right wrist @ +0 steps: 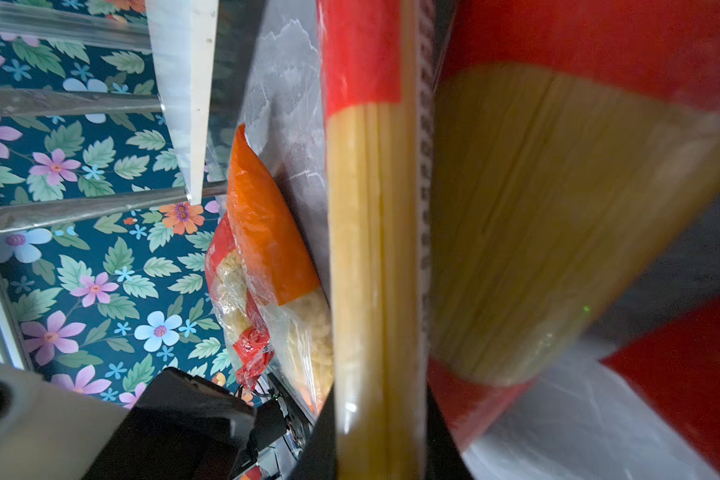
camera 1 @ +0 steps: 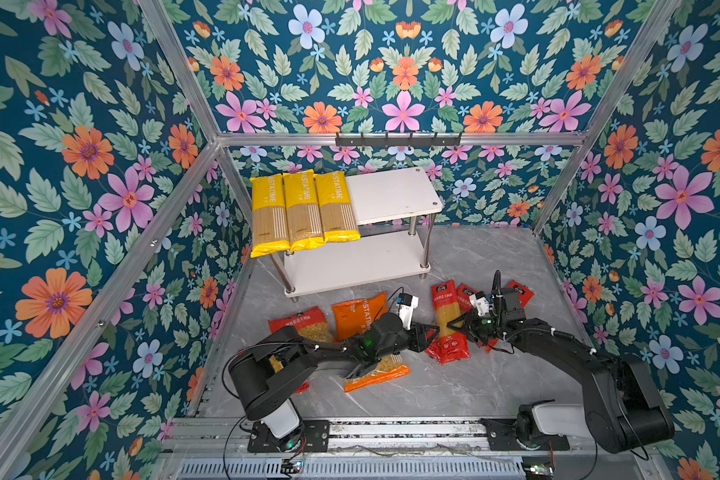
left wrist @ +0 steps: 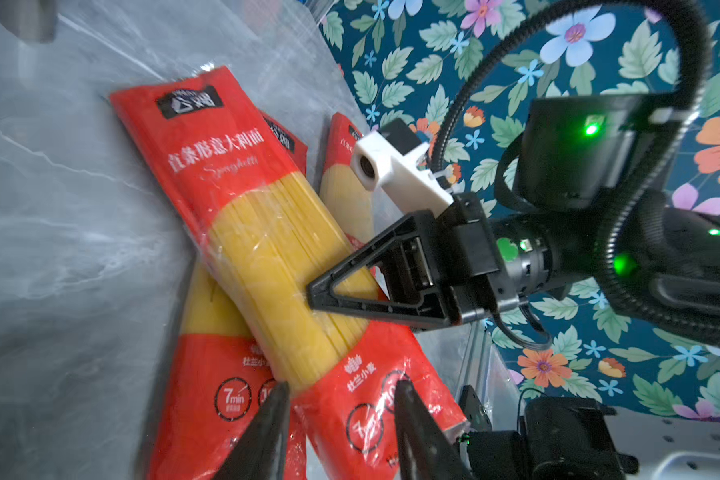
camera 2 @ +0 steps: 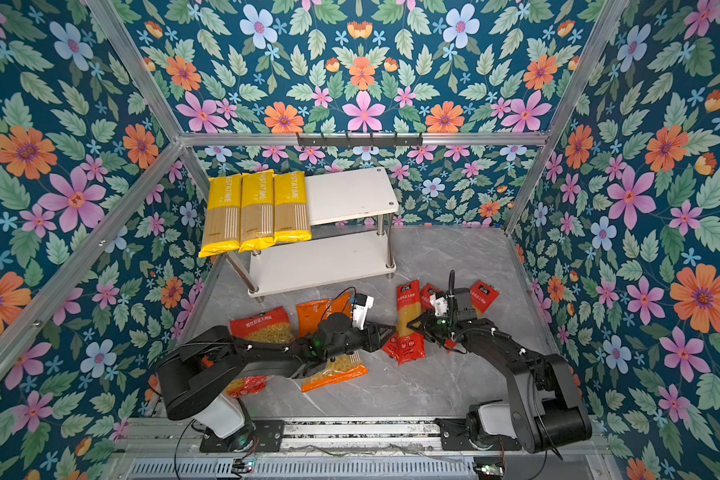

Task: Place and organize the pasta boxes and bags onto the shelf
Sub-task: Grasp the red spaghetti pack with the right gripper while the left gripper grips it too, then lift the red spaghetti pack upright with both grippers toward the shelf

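Note:
The white two-tier shelf [camera 1: 393, 193] stands at the back with three long yellow spaghetti packs [camera 1: 304, 212] side by side on the left of its top board. On the marble floor lie three long red spaghetti packs; the top one [camera 1: 445, 307] [left wrist: 258, 224] crosses the others. My right gripper [camera 1: 456, 322] [right wrist: 379, 419] is shut on its middle. My left gripper [camera 1: 435, 330] [left wrist: 341, 399] is open, its fingertips over that pack's red end. An orange curly-pasta pack [camera 1: 356, 313] and a short red pack [camera 1: 304, 322] lie under the left arm.
A black hook rail [camera 1: 398, 139] hangs on the back frame above the shelf. Floral walls with aluminium posts close in three sides. The arms' bases sit on a metal rail [camera 1: 391, 430] at the front. Another short red pack [camera 2: 246, 384] peeks from under the left arm.

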Tool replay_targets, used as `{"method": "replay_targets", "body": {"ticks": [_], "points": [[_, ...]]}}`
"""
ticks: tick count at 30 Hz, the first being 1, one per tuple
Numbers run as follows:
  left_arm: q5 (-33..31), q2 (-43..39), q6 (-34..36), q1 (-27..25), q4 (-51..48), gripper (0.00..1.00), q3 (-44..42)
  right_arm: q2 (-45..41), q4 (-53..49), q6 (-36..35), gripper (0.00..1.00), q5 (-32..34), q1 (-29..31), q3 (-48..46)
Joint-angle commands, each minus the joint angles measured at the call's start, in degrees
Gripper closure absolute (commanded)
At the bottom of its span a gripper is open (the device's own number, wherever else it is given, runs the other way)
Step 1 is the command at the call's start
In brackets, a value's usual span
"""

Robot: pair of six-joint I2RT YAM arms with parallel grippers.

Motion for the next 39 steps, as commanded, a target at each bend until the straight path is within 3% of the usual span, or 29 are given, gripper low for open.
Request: {"method": "replay_targets", "body": {"ticks": [1,8,12,16,21,27,33,39], "points": [[-1.42,-4.29,1.73,0.4,-2.26,0.55,-1.27,-4.91,5.92,1.34,0.96,-1.75,-0.13,0.01],[-4.04,-14.36,0.36,1.61,3.8,0.53,-5.87,-18.75,24.3,1.63,1.0,1.63,0.63,-4.99],[1.37,-18.44,3.63,4.45,-0.66,0.4,-2.94,-23.73,34.26,-2.06,1.0,1.94,4.61,-5.65],[7.8,-21.1,4.88,9.26,-2.88,0.31,-0.87,-25.63,35.11,-6.6,1.0,-0.62,8.43,-3.68],[12.92,-20.79,3.89,10.59,-0.52,0.2,0.65,-24.01,43.72,-3.15,1.0,-4.25,11.09,-3.19],[17.37,-20.08,3.67,11.18,1.86,0.24,2.9,-20.01,39.55,-8.99,1.0,-3.87,19.05,2.31],[18.45,-21.75,1.27,14.17,4.89,0.39,0.92,-16.97,43.98,-5.83,1.0,-7.0,21.64,4.11],[17.57,-23.58,2.15,14.61,3.85,0.43,0.82,-13.95,44.75,-4.52,1.0,-9.21,22.12,4.78]]}}
